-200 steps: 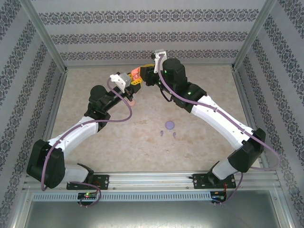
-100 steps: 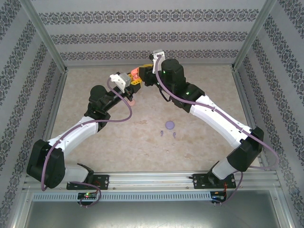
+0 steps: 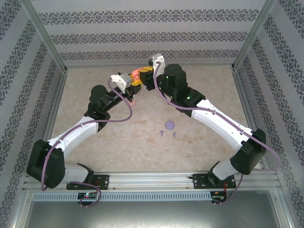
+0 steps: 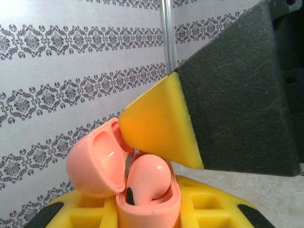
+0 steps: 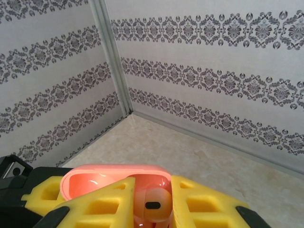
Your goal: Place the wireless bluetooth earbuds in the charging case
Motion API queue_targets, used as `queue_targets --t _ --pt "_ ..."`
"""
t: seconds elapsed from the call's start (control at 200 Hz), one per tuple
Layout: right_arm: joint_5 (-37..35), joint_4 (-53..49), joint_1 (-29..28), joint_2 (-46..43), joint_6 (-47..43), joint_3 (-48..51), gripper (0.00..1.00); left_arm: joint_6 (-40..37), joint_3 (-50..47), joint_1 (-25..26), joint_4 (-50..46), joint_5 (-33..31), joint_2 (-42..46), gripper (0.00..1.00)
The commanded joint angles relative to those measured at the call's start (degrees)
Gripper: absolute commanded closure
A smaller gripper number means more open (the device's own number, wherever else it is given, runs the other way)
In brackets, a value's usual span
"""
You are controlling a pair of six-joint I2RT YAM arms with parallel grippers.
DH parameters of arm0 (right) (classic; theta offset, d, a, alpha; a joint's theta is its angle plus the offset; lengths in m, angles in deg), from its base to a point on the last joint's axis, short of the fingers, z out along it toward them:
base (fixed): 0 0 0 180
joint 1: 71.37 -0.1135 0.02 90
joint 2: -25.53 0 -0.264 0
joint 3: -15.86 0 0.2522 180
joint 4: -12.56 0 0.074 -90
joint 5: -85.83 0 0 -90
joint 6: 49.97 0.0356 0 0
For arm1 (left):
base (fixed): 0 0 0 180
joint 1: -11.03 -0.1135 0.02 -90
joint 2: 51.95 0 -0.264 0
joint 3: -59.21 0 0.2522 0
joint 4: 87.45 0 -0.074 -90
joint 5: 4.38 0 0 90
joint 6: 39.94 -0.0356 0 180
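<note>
Earbud (image 4: pixel 147 178) is being seated in the open case (image 4: pixel 95 166), pinched by the right gripper (image 5: pixel 153 202), the case clamped by the left gripper (image 4: pixel 147 216); a downward press, then release, is judged needed next.

walls (image 3: pixel 152 37): only a repeating ornament print, no words I can read.
charging case (image 4: pixel 95 164): plain pink, no brand or number I can make out.
</note>
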Motion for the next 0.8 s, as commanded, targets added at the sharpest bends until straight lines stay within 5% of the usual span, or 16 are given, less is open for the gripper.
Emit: queue_targets --t 0.0,0.794 --pt "6.2 -1.8 -0.8 -0.4 -1.7 1.5 0.77 0.5 1.8 0.6 4.2 -0.2 1.4 1.00" --pt "5.6 -3.8 -0.8 -1.6 -2.5 3.5 0.67 0.3 2.0 0.6 3.9 -0.9 1.6 1.00"
